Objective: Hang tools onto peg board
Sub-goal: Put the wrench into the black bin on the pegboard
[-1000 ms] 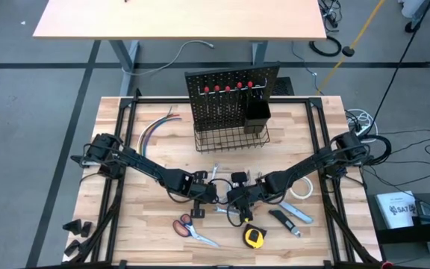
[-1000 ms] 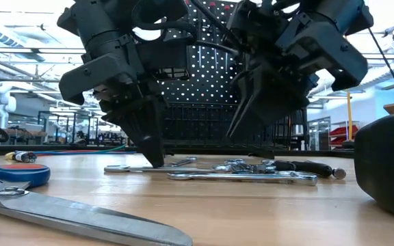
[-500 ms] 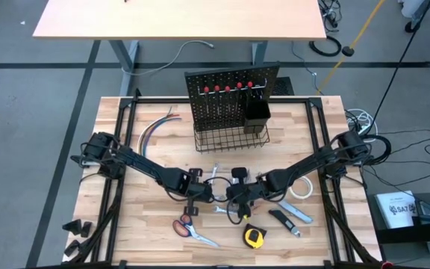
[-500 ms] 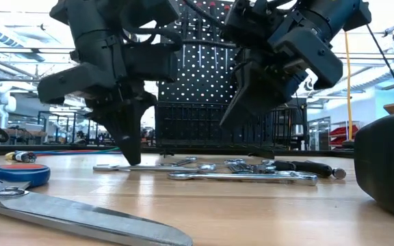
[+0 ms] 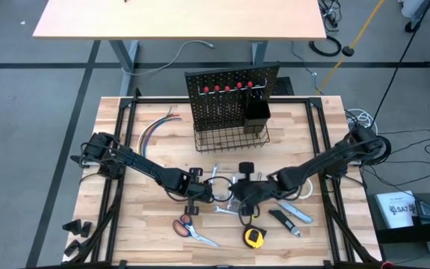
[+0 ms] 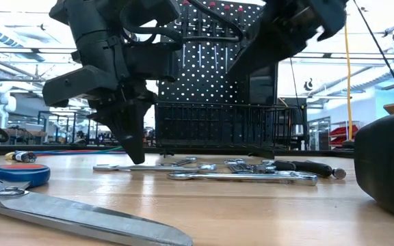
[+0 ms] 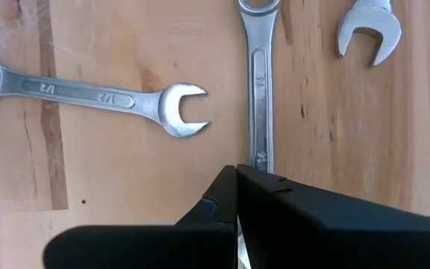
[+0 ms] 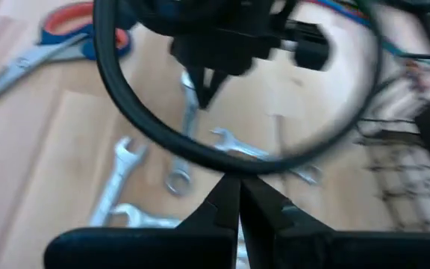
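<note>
Several silver wrenches (image 5: 222,187) lie flat on the wooden table in front of the peg board (image 5: 230,93). My left gripper (image 5: 213,197) is shut and points down, its tips on one wrench (image 7: 260,90). My right gripper (image 8: 234,190) is shut with nothing between its fingers. It hangs raised above the wrenches, just right of the left gripper (image 8: 204,90). Orange-handled scissors (image 5: 192,229), a yellow tape measure (image 5: 254,237), a utility knife (image 5: 297,214) and a white tape roll (image 5: 302,191) lie on the near half of the table. My left gripper comes from above, slanting down, with its shut fingertips (image 6: 135,156) set on one end of a wrench's shaft (image 7: 260,158). The fingers hide that end. The wrench lies flat on the table and runs away from the fingertips along their line.
A black wire basket (image 5: 230,138) and a small black cup (image 5: 257,112) sit at the peg board's base. Coloured wires (image 5: 155,127) lie at the far left. A dark-handled tool (image 5: 284,222) lies by the knife. A black cable (image 8: 148,127) loops across the right wrist view.
My right gripper has lifted well clear of the wrenches and tipped toward level. My left gripper's tips have shifted a little toward the table's left edge, and the wrench under them has slid slightly along the table.
</note>
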